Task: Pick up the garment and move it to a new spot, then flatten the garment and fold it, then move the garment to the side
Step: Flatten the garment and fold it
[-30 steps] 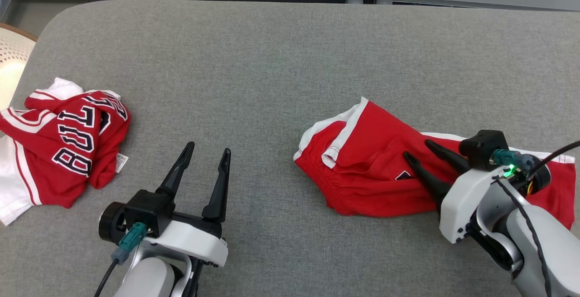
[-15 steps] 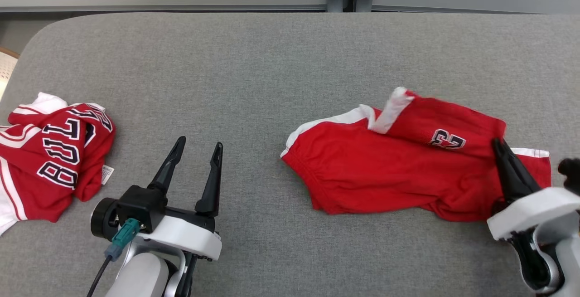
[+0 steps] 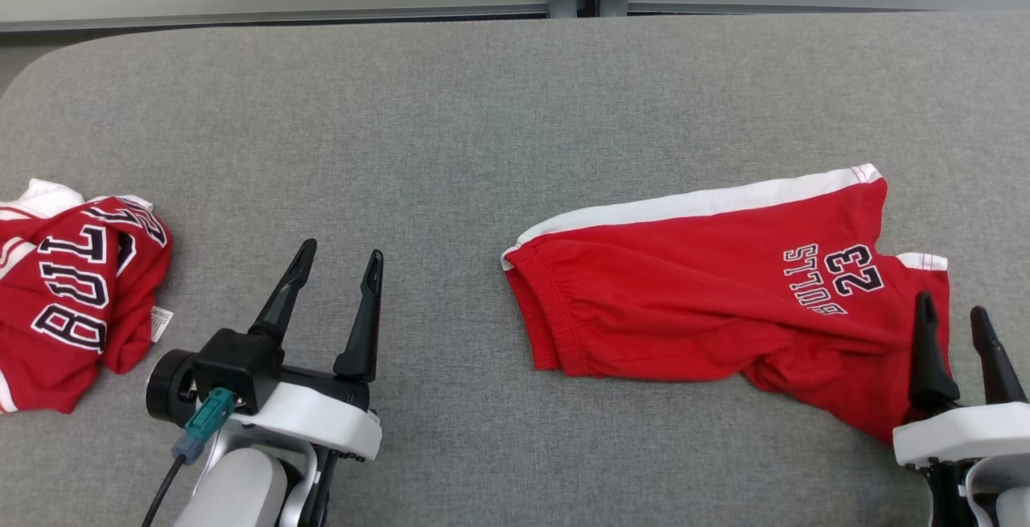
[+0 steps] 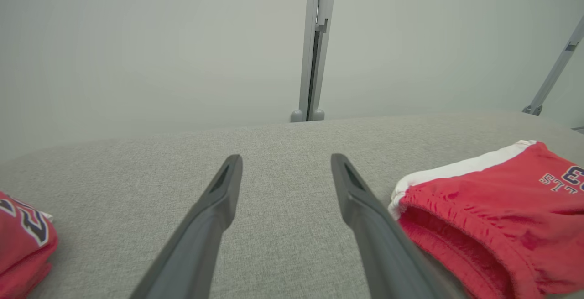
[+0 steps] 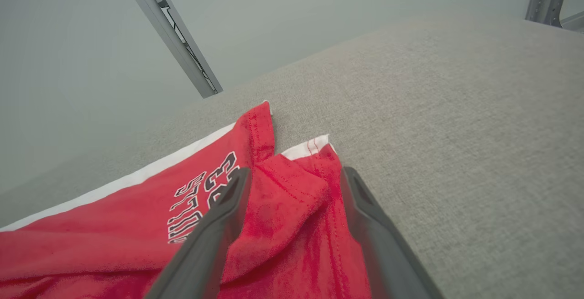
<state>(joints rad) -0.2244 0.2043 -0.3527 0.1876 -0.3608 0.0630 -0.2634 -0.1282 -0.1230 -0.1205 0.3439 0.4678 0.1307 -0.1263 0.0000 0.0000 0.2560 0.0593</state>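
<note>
Shorts (image 3: pixel 684 302): soft, light, limp | I would pinch waistband or hem corners | left gripper (image 3: pixel 342 249): spread, empty | right gripper (image 3: pixel 951 306): spread over leg hem

The garment (image 3: pixel 684 302), a pair of red shorts, is reading as soft, matt knit cloth with a white cloth stripe and printed lettering, and the crumpled red jersey (image 3: pixel 72 294) is looking like the same dull cloth. The table (image 3: pixel 451 125) is wearing a grey woven covering, matt and slightly rough. The fingers (image 3: pixel 362 326) of the left gripper (image 3: pixel 339 252) and of the right gripper (image 3: pixel 951 306) are showing as dark, smooth, matt plastic above glossy white plastic housings, while the post (image 4: pixel 314 48) is looking like smooth grey metal.
</note>
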